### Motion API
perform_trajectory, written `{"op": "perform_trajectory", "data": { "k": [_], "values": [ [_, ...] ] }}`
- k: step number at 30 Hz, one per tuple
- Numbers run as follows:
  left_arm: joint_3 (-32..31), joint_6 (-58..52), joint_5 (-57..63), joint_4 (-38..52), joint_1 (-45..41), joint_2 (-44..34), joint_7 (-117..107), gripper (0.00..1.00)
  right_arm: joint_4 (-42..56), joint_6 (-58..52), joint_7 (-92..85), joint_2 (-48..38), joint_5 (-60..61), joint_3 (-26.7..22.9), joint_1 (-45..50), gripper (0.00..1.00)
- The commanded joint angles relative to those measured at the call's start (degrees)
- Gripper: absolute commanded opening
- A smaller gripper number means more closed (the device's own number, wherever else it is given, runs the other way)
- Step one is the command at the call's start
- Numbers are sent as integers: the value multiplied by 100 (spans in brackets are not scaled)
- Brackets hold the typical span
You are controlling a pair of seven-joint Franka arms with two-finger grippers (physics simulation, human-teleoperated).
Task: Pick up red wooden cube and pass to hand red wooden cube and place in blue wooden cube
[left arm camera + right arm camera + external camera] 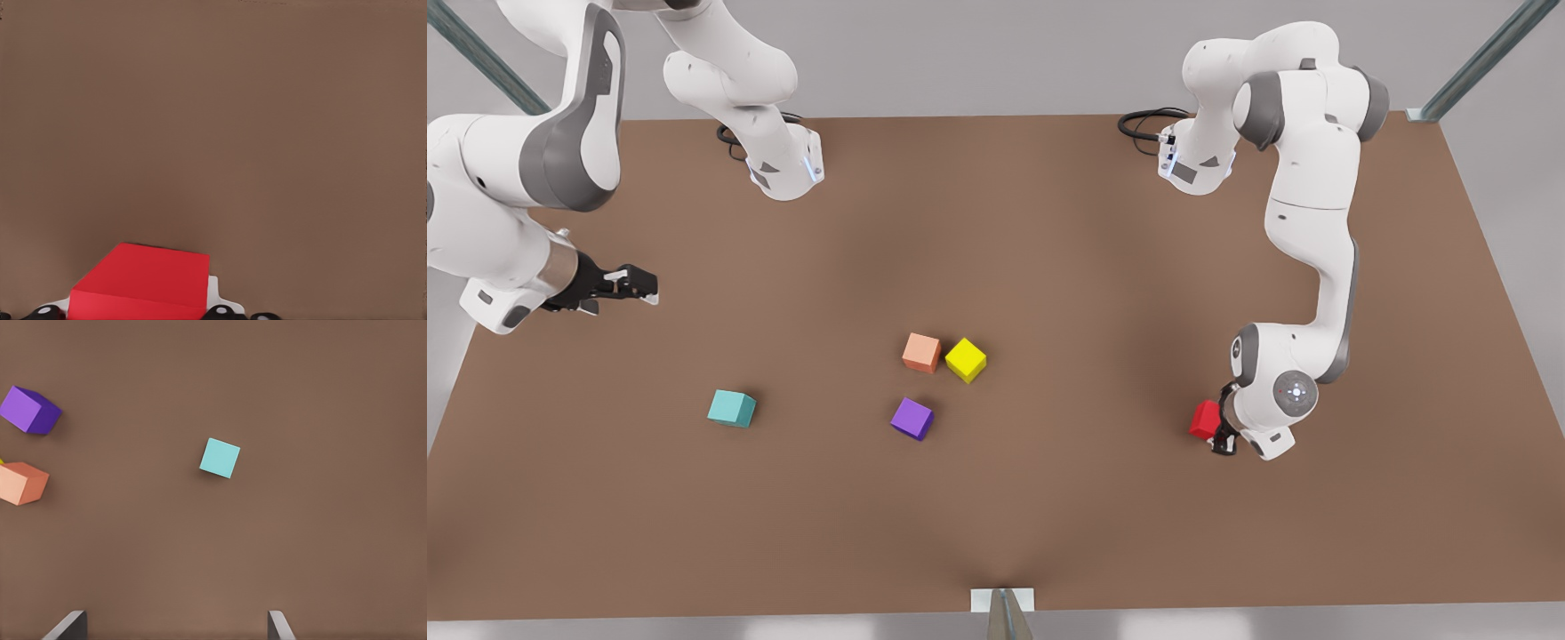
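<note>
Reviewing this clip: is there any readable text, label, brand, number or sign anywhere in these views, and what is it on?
No readable text anywhere.
The red wooden cube, in the left gripper, is plain-faced.
The blue wooden cube, salmon cube, yellow cube and purple cube are plain too.
The arm bases carry small dark marks, too small to read.
The right gripper waits, open, over the table; no markings.

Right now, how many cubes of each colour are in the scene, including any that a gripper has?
Red: 1, the red wooden cube, at the left gripper
Teal: 1, the blue wooden cube
Salmon-orange: 1, the salmon-orange cube
Yellow: 1, the yellow cube
Purple: 1, the purple cube
Total: 5 cubes
</note>
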Motion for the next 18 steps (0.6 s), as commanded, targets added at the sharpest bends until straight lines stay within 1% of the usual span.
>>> {"op": "perform_trajectory", "data": {
  "k": [1,3,4,6,7,8,9,11,13,15,17,18],
  "values": [
    [-3,28,-10,8,-17,-107,-717,59,2,-1,-7,-5,10,-3,2,100],
    [-29,-279,-10,69,-17,-388,-691,59,2,-1,-7,3,19,-3,-6,100],
    [-151,-559,-10,165,-17,-432,-376,59,2,-1,-7,12,19,-3,2,100],
    [-511,-2043,-132,1165,9,-249,381,59,19,-1,-24,47,2,6,2,100],
    [-845,-2651,-440,1519,9,-160,636,59,107,7,-77,204,220,6,116,100],
    [-1250,-2828,-625,1686,9,-151,812,59,266,-54,-235,548,1011,6,134,100],
    [-1759,-2828,-792,1879,9,-72,1136,59,292,-80,-376,951,2098,6,143,100],
    [-2489,-2758,-818,2257,9,121,2023,59,476,-81,-367,1584,3216,6,318,100],
    [-3087,-2574,-1372,2986,1,683,4274,59,758,-45,-393,2288,4211,15,389,100],
    [-3491,-1546,-1680,3075,-8,921,5267,59,758,7,-419,2692,4914,6,608,100],
    [-3799,-983,-1689,3163,-26,1193,6314,59,424,587,-1193,2772,4994,15,1021,100],
    [-3984,-939,-1680,3259,-17,1325,6815,59,363,824,-1938,2798,5195,6,1180,100]
  ]
}}
